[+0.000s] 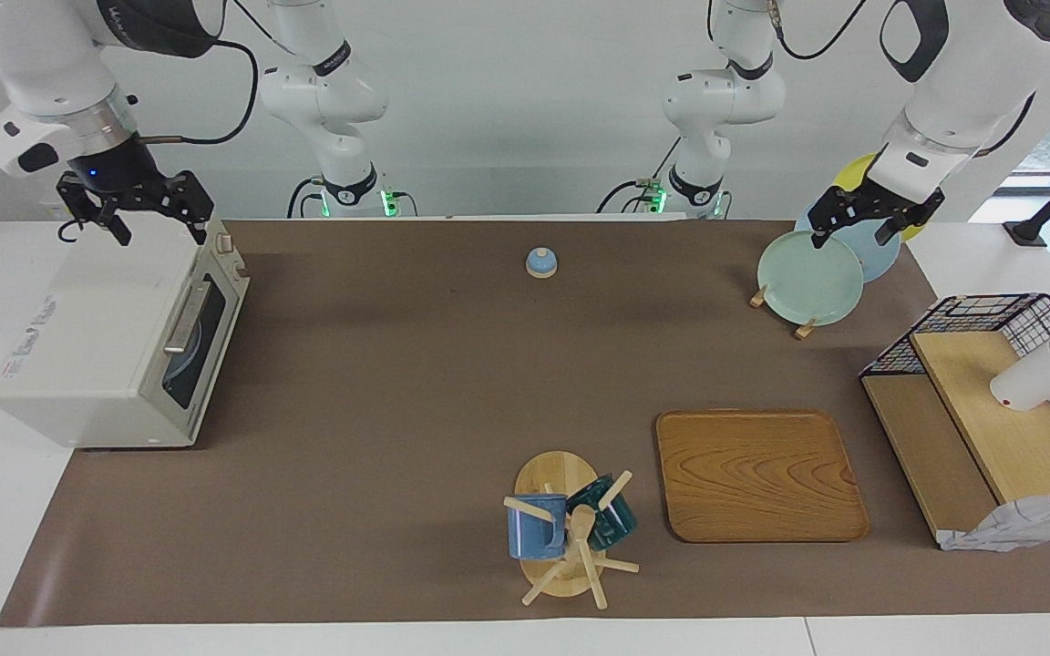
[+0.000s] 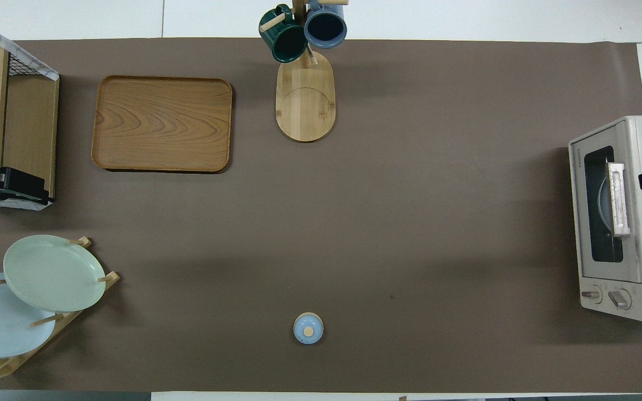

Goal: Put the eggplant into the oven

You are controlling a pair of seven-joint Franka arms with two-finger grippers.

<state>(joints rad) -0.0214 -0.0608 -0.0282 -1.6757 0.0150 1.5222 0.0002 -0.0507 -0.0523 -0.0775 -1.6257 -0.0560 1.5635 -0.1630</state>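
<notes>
In the facing view the oven (image 1: 115, 342) is sitting with its glass door shut at the right arm's end of the bench (image 1: 397, 410), and the right end effector (image 1: 138, 205) is hanging over the middle of the oven's top with its fingers apart and gripping nothing, while the left end effector (image 1: 871, 214) is hovering, fingers likewise apart and empty, by the basket's edge next to the plate rack (image 1: 808, 278) at the bench's other end from the oven. No eggplant is showing anywhere in this view. In the overhead view the oven (image 2: 622, 217) is again showing its door closed, bar handle (image 2: 619, 197) across the glass, and the eggplant is missing here too, so I cannot tell where it is lying. Judging by its kind, it should be handling light, fairly firm and glossy-slippery, so gripping across its middle seems safest
</notes>
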